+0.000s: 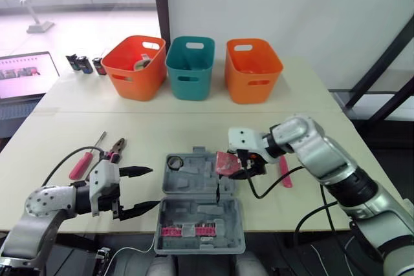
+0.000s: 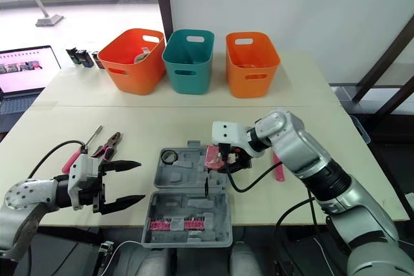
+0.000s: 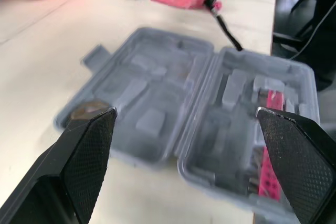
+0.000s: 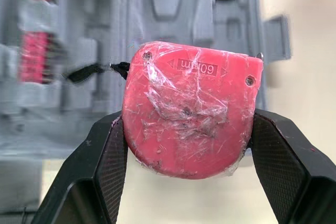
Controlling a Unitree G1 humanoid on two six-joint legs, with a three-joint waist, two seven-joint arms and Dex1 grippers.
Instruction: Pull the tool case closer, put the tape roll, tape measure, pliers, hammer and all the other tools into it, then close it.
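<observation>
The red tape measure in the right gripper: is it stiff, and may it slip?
The tape measure looks like a hard, stiff shell, so the right gripper probably cannot squash it. Its crinkled clear film may make it slippery. The black strap hangs loose and could snag the tool case.

My two head eyes look forward and down over the surface (image 1: 194, 121), both catching the tool case (image 1: 194, 179). The wrist cameras peer along the left end effector (image 1: 155, 187) and the right end effector (image 1: 233, 163), close above that same case.

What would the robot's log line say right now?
right hand: shut on tape measure, over open tool case | left hand: open, empty | pliers, screwdriver: on table
</observation>
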